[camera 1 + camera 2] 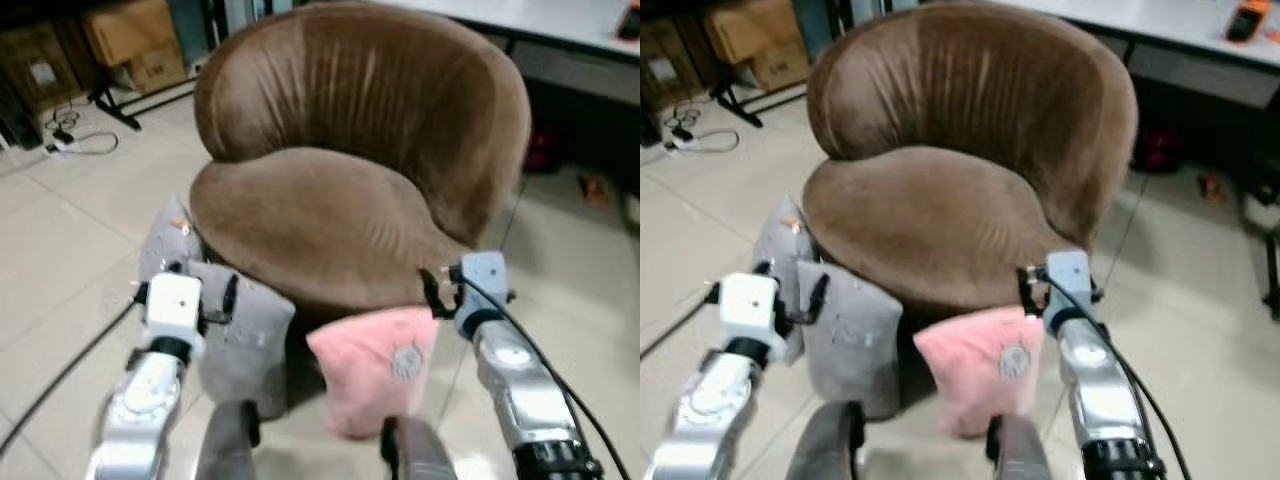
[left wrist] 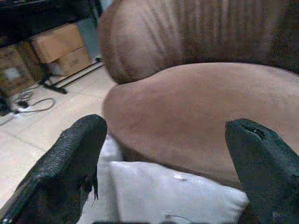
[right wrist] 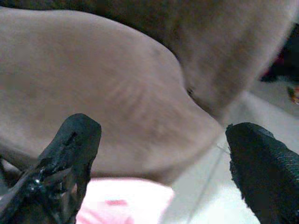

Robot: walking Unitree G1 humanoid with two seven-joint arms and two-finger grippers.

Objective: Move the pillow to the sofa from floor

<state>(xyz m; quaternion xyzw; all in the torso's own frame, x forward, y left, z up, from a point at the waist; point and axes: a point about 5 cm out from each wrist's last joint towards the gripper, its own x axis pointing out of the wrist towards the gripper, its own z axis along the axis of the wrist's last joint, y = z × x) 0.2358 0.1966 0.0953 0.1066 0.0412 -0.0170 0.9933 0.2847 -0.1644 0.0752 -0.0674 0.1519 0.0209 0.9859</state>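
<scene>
Both hands, left hand (image 2: 163, 154) and right hand (image 3: 163, 158), gape, left above grey pillow, right above pink pillow (image 1: 375, 365).

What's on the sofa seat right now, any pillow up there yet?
Nothing lies on the brown sofa seat. The pink pillow and two grey pillows stand on the floor against its front. The seat's near edge behind the pillows is bare.

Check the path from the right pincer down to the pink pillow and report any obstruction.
Nothing visible blocks it. The right pincer hangs open just above the pink pillow, which leans against the brown sofa. The grey pillows sit off to its left, under the left pincer.
</scene>
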